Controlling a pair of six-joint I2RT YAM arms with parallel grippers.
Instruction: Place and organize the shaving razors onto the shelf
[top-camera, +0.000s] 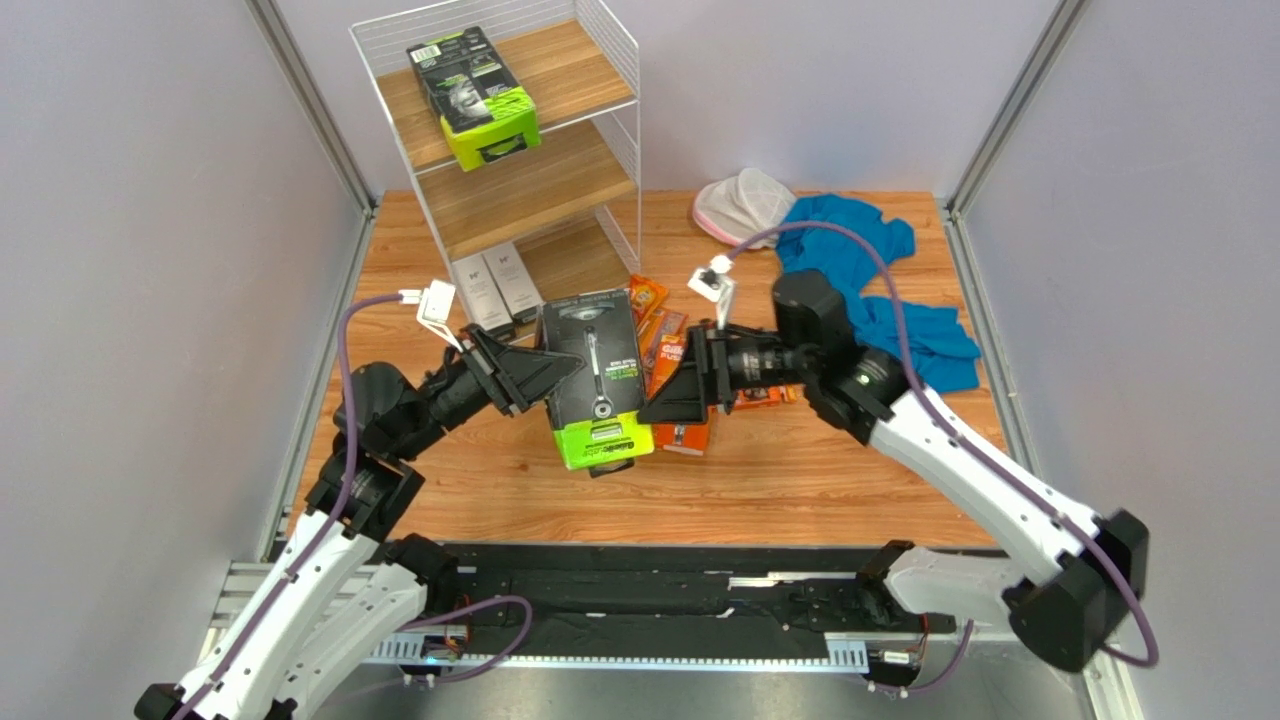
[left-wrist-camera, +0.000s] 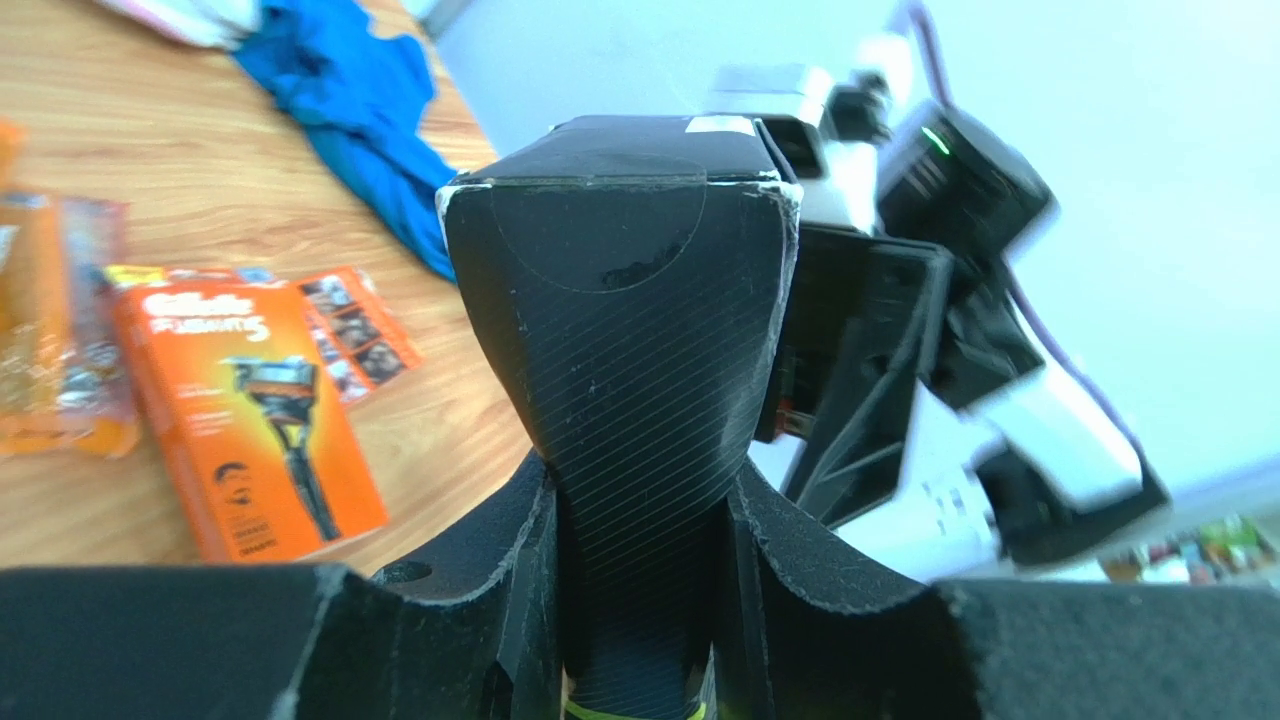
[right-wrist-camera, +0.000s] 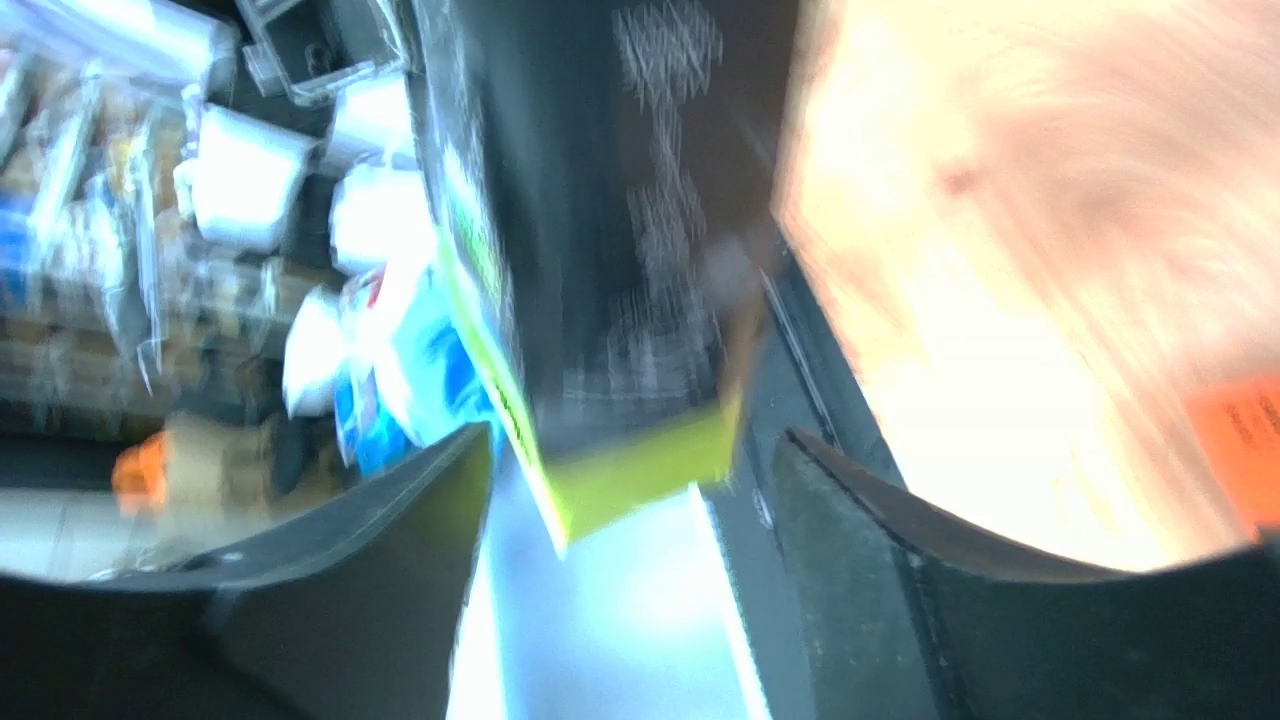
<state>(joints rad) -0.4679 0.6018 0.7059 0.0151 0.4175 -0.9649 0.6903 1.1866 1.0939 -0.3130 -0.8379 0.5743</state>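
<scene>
My left gripper (top-camera: 544, 375) is shut on the left edge of a black razor pack with a lime-green end (top-camera: 595, 378) and holds it above the table, green end toward the near side. In the left wrist view the fingers (left-wrist-camera: 496, 555) pinch the pack (left-wrist-camera: 624, 300). My right gripper (top-camera: 684, 393) is open beside the pack's right edge; its blurred wrist view shows the pack (right-wrist-camera: 601, 270) just beyond the spread jaws (right-wrist-camera: 631, 480). A second black-and-green pack (top-camera: 476, 98) lies on the top tier of the white wire shelf (top-camera: 526, 188). Orange razor packs (top-camera: 655, 323) lie on the table behind the held pack.
An orange Gillette box (left-wrist-camera: 248, 428) lies flat on the wood table, with small orange blister packs (left-wrist-camera: 60, 345) to its left. Two slim grey-white boxes (top-camera: 496, 285) stand at the shelf's foot. A blue cloth (top-camera: 887, 285) and a white mesh pouch (top-camera: 744, 203) lie at the back right.
</scene>
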